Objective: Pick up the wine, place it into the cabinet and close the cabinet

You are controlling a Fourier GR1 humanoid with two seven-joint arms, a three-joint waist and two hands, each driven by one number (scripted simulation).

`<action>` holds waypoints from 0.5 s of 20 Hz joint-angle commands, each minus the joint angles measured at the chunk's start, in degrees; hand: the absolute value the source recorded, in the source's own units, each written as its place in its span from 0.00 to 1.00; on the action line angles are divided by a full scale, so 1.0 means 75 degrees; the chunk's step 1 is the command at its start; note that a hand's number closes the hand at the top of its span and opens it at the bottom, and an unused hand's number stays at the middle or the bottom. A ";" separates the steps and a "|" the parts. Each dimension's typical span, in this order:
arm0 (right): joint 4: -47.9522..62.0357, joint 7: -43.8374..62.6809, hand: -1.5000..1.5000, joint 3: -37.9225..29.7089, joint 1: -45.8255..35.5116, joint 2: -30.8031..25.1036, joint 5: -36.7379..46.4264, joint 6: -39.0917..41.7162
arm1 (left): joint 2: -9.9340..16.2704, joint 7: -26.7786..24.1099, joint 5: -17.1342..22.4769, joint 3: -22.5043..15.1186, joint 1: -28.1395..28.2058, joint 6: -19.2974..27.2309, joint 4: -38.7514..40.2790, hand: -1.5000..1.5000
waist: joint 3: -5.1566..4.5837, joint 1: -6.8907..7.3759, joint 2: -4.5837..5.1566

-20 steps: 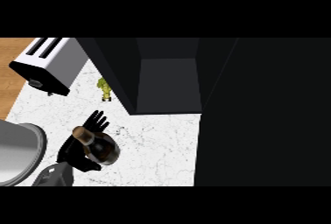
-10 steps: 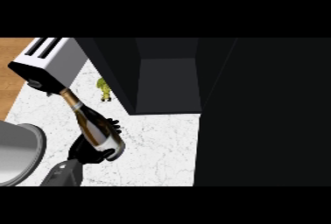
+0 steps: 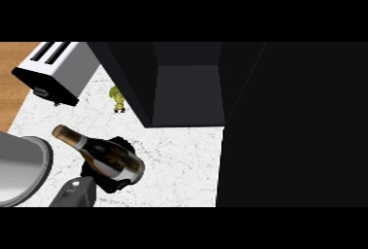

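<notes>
— What does the surface look like?

— A white marbled counter (image 3: 179, 155) fills the middle of the head view. A strip of wood floor (image 3: 14, 82) shows past its upper left edge.

— Where is there open room?

— The bare patch of counter runs from the bottle rightward to the dark mass on the right, and up to the foot of the cabinet (image 3: 187, 87). The cabinet stands open, its grey inside facing down toward the viewer, with dark walls either side.

— And the wine?

— The wine bottle (image 3: 101, 153) is lifted off the counter and tilted, its gold-capped neck pointing to the upper left, its body low and to the right. The left robot hand (image 3: 115, 177) is curled around the lower body of the bottle; black fingers show at both sides of it. The grey forearm comes in from the lower edge.

— The other hand?

— It shows nowhere in the view.

— What stands nearby?

— A silver toaster (image 3: 54, 70) sits at the upper left. A small yellow-green figure (image 3: 116, 98) stands beside the cabinet's left wall. A grey round basin (image 3: 22, 170) lies at the left edge, just beside the bottle's neck.
</notes>
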 commanded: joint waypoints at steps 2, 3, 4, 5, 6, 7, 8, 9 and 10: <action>-0.0792 0.0146 0.00 -0.0029 0.0524 -0.0127 -0.0360 0.0059 | 0.0093 -0.1783 -0.0300 0.0064 0.0736 0.0986 -0.0707 1.00 | 0.0013 0.0076 -0.0045; -0.0348 0.0058 0.00 0.0169 0.0025 0.0105 0.0132 -0.0142 | -0.0082 -0.1821 -0.0238 0.0217 0.0618 0.1604 -0.0696 1.00 | 0.0006 0.0129 -0.0019; -0.0527 0.0204 0.00 0.0055 0.0089 -0.0014 -0.0166 -0.0066 | 0.0026 -0.1919 -0.0199 0.0352 0.0660 0.1984 -0.0829 1.00 | 0.0010 0.0139 -0.0025; -0.0857 0.0307 0.00 0.0123 0.0405 -0.0075 -0.0236 -0.0050 | 0.0042 -0.1858 -0.0120 0.0537 0.0767 0.2507 -0.0899 1.00 | 0.0014 0.0108 -0.0050; -0.0542 0.0054 0.00 -0.0352 0.0315 -0.0194 -0.0341 0.0054 | -0.0156 -0.1858 -0.0095 0.0545 0.0839 0.2856 -0.1139 1.00 | 0.0026 0.0140 -0.0046; -0.0641 -0.0036 0.00 -0.0126 0.0512 -0.0184 -0.0243 0.0124 | 0.0048 -0.2473 -0.0385 0.0419 0.1170 0.2913 -0.1096 1.00 | 0.0018 0.0091 -0.0038; -0.0543 -0.0224 0.00 0.0059 0.0418 0.0009 -0.0084 0.0032 | 0.0316 -0.2365 -0.0420 0.0534 0.0810 0.3130 -0.0991 1.00 | 0.0014 0.0052 -0.0023; -0.0597 0.0075 0.00 -0.0191 0.0467 -0.0176 -0.0426 0.0096 | -0.0163 -0.1933 -0.0509 0.0326 0.0758 0.3726 -0.1491 1.00 | 0.0024 0.0103 -0.0036; -0.1106 0.0724 0.00 0.0321 0.0216 0.0000 0.0014 -0.0280 | -0.0299 -0.2164 -0.0737 0.0190 0.0853 0.4048 -0.1477 1.00 | 0.0013 0.0114 -0.0030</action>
